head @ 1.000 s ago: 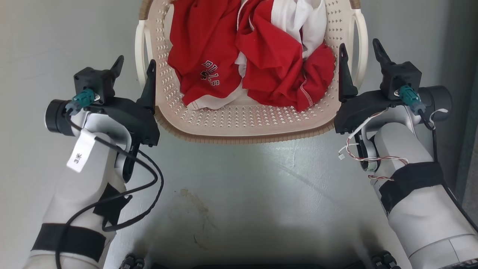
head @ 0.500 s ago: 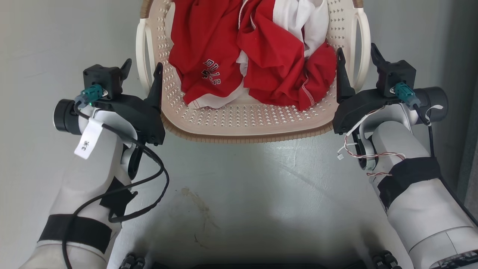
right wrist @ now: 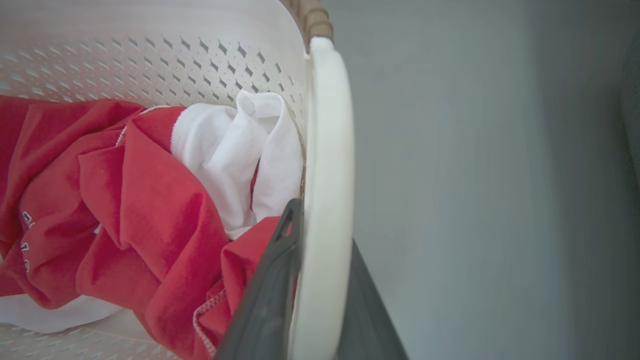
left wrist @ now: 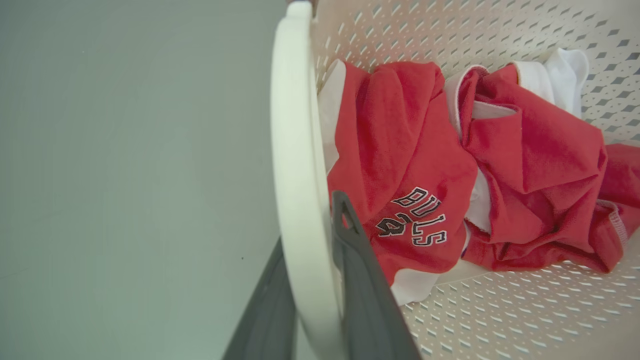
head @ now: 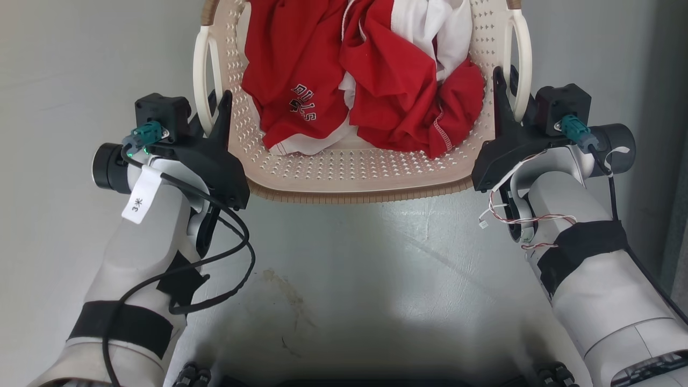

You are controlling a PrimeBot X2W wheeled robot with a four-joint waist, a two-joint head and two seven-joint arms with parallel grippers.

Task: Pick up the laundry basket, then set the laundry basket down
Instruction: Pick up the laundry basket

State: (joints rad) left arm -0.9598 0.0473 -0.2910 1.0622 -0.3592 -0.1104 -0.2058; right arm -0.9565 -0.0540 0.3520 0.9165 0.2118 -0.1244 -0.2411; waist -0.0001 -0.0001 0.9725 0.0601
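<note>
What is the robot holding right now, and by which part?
The laundry basket, by its two white loop handles: the left end effector pinches the left handle, the right end effector the right handle.

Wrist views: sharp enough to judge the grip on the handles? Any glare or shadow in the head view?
Left wrist view: left handle and left fingers are soft, close to the lens; shirt lettering crisp. Right wrist view: right handle and right fingers also soft. Head view: sharp, mild floor sheen, dark shadow at bottom.
</note>
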